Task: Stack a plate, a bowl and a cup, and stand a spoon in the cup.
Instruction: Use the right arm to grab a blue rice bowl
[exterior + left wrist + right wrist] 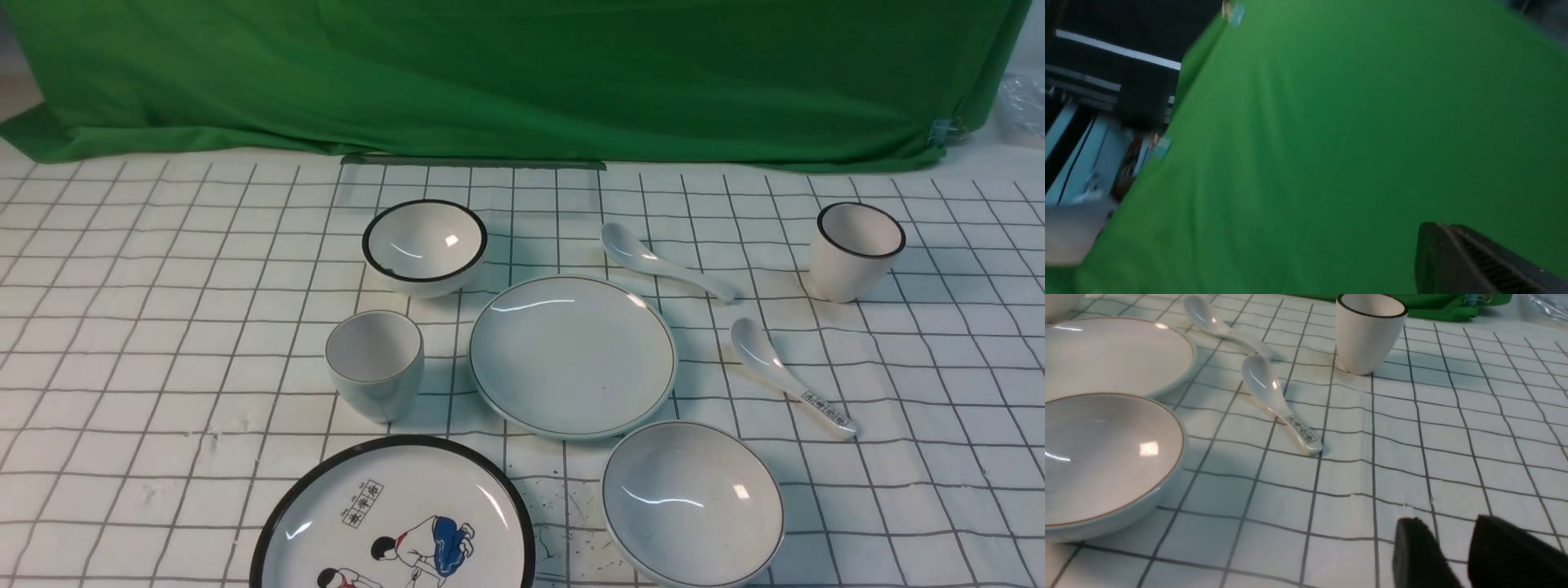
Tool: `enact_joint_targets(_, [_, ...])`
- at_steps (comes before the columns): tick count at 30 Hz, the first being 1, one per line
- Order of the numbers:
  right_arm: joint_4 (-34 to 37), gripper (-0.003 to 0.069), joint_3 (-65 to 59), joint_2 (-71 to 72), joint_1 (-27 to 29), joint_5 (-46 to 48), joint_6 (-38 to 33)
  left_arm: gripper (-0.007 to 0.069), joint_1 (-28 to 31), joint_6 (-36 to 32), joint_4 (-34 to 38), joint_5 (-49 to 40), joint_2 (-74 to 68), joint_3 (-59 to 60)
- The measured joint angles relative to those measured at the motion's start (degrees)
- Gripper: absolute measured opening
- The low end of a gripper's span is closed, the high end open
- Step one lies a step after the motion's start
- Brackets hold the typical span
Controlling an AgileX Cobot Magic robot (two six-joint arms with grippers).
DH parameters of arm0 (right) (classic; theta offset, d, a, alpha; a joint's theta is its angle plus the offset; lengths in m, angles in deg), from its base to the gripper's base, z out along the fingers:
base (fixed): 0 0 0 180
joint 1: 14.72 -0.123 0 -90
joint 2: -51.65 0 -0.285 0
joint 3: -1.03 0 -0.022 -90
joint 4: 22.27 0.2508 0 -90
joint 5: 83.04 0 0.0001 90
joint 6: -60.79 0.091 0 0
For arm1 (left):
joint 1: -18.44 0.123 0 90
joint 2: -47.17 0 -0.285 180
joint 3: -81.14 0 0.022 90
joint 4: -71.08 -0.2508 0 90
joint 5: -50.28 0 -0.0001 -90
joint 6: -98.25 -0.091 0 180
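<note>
White cloth with a dark grid (163,327) covers the table, with a green backdrop (522,73) along the far side. The plate (571,355) is at centre and the cup (375,363) just left of it. The bowl (692,502) is near-right, and the spoon (661,263) lies far-right of the plate. The marked spoon (788,377) has handle print too small to read. The cartoon plate (392,523) is near-left and half cropped, its boxed characters illegible. The black-rimmed bowl (424,245) is far-left, the black-rimmed cup (857,249) far right. Right gripper (1453,522): jaws narrowly parted, empty, over bare cloth. Left gripper (1470,261): one finger visible in a blurred view, jaws shut, empty.
</note>
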Motion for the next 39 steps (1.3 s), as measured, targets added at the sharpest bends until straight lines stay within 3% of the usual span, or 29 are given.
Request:
enact_joint_targets(3, [0.0,0.0238,0.0,0.0,0.0,-0.8,0.0,0.0004,0.0,4.1,0.3,9.4,0.0,-0.5])
enact_joint_targets(7, [0.1,0.0238,0.0,0.0,0.0,-1.0,0.4,0.0004,0.0,6.6,0.8,5.9,0.1,-7.8])
enact_joint_targets(10, [3.9,0.0238,-0.1,0.0,0.0,-5.9,9.5,0.0004,0.0,7.1,-7.0,-11.2,-4.0,-25.2])
enact_joint_targets(12, [5.3,0.0238,-0.1,0.0,0.0,-8.5,13.9,0.0004,0.0,7.7,-10.3,-16.9,-6.7,-30.3])
enact_joint_targets(14, [7.4,0.0238,-0.1,0.0,0.0,-16.2,24.8,0.0004,0.0,8.0,-14.3,-32.8,-16.6,-43.7])
enact_joint_targets(15, [7.5,0.0238,-0.1,0.0,0.0,-16.6,25.4,0.0004,0.0,7.8,-14.4,-35.2,-18.2,-45.5])
enact_joint_targets(22, [8.1,0.0238,-0.1,0.0,0.0,-24.3,30.9,0.0004,0.0,-4.8,-9.9,-77.7,-45.4,-62.4])
enact_joint_targets(26, [8.2,0.0235,0.3,0.0,-0.2,-24.8,33.5,0.0004,0.0,-11.6,-4.8,-85.5,-55.7,-61.7])
enact_joint_targets(29, [8.3,0.0195,5.5,-1.5,-1.6,-15.0,33.1,0.0004,0.0,-17.7,-0.9,-88.3,-64.3,-60.0])
enact_joint_targets(34, [8.4,0.0041,25.5,-18.0,-7.3,13.5,21.4,0.0004,0.0,-21.9,1.0,-88.0,-72.5,-59.0])
enact_joint_targets(39, [7.9,0.0055,38.1,-40.8,-10.7,28.2,13.6,0.0004,0.0,-23.2,1.0,-87.8,-74.4,-58.9])
